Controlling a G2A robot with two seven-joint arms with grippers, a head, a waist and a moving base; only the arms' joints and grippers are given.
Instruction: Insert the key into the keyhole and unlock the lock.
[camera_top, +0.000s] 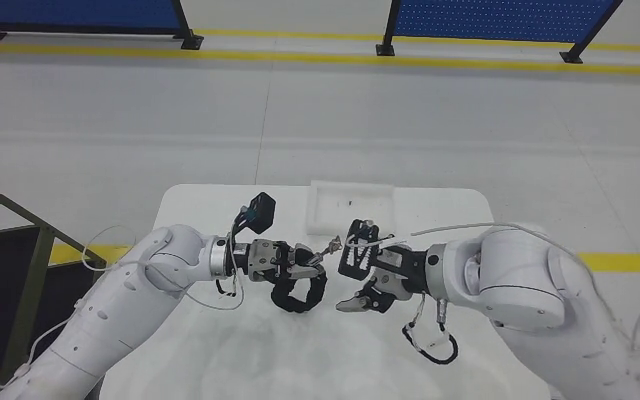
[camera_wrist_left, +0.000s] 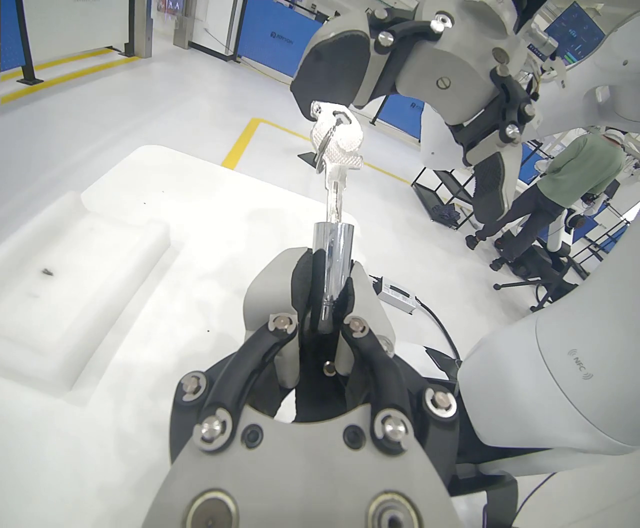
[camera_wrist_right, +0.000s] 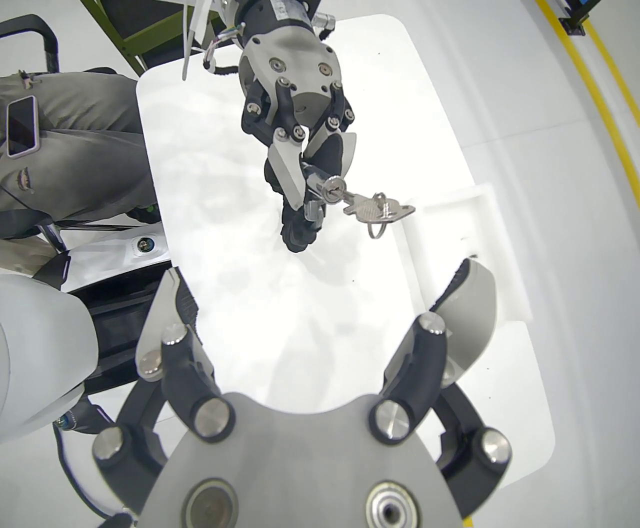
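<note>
Left jaws grip lock (camera_wrist_left: 332, 265) above white table (camera_top: 250, 345), blue barriers (camera_top: 500, 18) beyond.

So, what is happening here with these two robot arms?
The left claw is shut on a shiny chrome cylinder lock and holds it above the white table. A silver metal key with a small ring on it sits with its blade in the keyhole. The right claw is open close to the key's head and grips nothing. Whether the key has been turned, I cannot tell.
</note>
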